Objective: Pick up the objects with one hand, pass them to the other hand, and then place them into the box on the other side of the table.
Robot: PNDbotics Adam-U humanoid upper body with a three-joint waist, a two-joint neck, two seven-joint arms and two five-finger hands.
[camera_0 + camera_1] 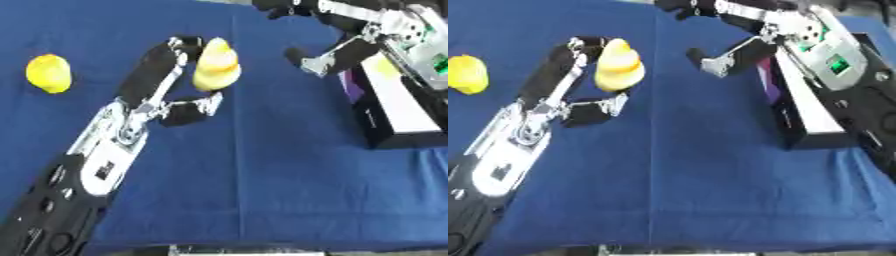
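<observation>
Surface, left eye view: blue cloth-covered table point(262, 175).
Left hand point(179, 75): fingers and thumb curled round a yellow pear-shaped fruit point(216, 65), lifted mid-table.
Waiting: a second yellow fruit point(49, 73), far left.
Right eye view, right hand point(724, 55): fingers open, empty, near the fruit.
Box: black-and-white box point(811, 117), right side.
Progress: handover seems next; placing not yet done.
Writing: none legible.

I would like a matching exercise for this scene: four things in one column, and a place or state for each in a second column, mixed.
Things:
1. left hand
2. right hand
3. yellow object on the cloth
4. box

Places or states:
A. lies alone at the left of the blue cloth
B. stands at the right side of the table
C. fingers around a yellow object
D. holds nothing, near the box

Pairs: 1-C, 2-D, 3-A, 4-B
</observation>
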